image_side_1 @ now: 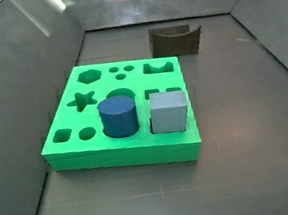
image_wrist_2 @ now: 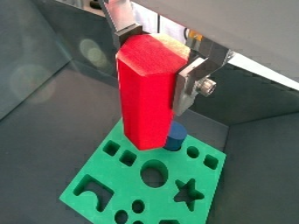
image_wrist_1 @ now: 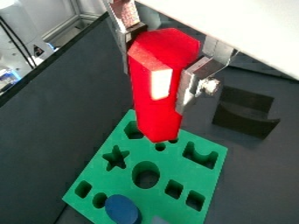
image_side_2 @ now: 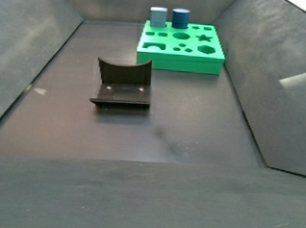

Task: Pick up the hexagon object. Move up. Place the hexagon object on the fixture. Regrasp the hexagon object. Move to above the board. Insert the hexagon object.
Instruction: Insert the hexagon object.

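- Red hexagon object (image_wrist_1: 156,83), smooth and six-sided, hangs upright above the board (image_wrist_1: 198,179).
- Gripper (image_wrist_2: 158,70) clamps it between silver plates, seemingly near its top.
- Board: flat green, shaped cut-outs.

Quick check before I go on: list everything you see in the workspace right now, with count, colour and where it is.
Hexagon object: one, bright red, held upright between the gripper fingers, above the board.
Board: one, bright green, flat on the floor, shaped cut-outs in its top.
Cylinder: one, blue, standing on the board.
Cube: one, grey-blue, standing on the board beside the cylinder.
Fixture: one, dark, on the floor apart from the board, nothing on it.
Gripper: one, silver fingers, shut on the hexagon object above the board.
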{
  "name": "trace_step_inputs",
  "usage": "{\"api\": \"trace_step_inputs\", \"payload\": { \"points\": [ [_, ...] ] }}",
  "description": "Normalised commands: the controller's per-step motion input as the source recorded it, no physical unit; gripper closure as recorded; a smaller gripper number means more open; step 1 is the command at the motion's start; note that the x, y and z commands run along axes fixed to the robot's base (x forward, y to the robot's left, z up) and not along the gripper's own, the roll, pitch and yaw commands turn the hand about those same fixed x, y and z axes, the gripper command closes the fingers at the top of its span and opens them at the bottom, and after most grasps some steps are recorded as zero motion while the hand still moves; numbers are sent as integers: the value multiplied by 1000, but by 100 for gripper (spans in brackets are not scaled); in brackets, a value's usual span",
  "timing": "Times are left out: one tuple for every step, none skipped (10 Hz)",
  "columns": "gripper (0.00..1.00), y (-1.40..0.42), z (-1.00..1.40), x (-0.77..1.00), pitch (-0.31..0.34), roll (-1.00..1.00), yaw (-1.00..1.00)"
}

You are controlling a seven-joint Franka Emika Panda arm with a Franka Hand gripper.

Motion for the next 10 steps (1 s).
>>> {"api": "trace_step_inputs", "payload": {
  "points": [
    [100,114,-269,-117,-87,-406,-480],
    [100,166,-251,-117,-93,-421,-431],
    [100,203,-240,-111,-91,-423,-389],
    [100,314,-231,-80,-76,-380,-346],
    [100,391,-246,-34,-50,-363,-306],
    [100,449,-226,-54,-61,-346,-266],
    [100,440,-269,-203,-200,-321,-163],
    [100,391,-371,-337,-261,-297,-83],
    [100,246,-329,-446,-366,-247,0],
    [100,0,-37,-203,-204,-76,0]
  ]
}}
